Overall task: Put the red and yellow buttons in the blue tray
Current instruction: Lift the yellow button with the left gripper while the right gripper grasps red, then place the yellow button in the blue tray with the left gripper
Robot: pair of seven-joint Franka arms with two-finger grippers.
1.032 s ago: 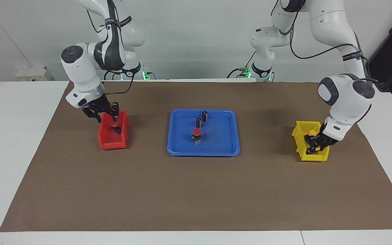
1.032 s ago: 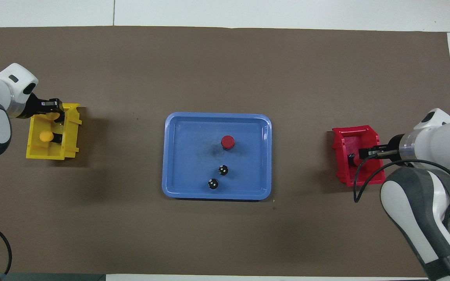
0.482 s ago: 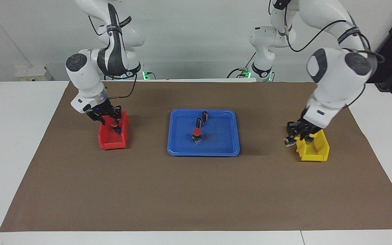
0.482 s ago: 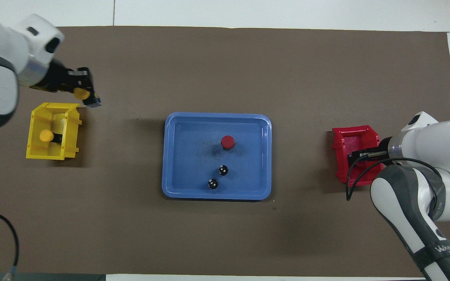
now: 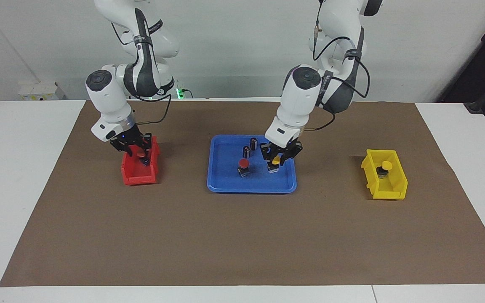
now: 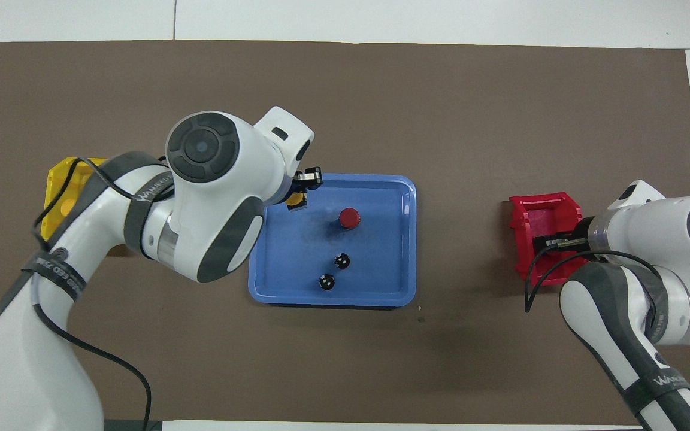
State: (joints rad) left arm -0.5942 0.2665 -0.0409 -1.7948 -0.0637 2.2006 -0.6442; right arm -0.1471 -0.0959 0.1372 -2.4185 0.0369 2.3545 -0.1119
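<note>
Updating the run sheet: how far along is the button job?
Done: one red button stands in the blue tray. In hand: left gripper holds a yellow button over the tray; right gripper is in the red bin. Left: one yellow button in the yellow bin.

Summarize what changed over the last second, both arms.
The left end effector, shut on a yellow-capped push-button, lifted out of the small yellow plastic bin and carried it over the flat blue plastic tray. The right end effector stayed in the small red plastic bin, closing around a red-capped button. Tray contents unmoved; one yellow button remains in its bin.
</note>
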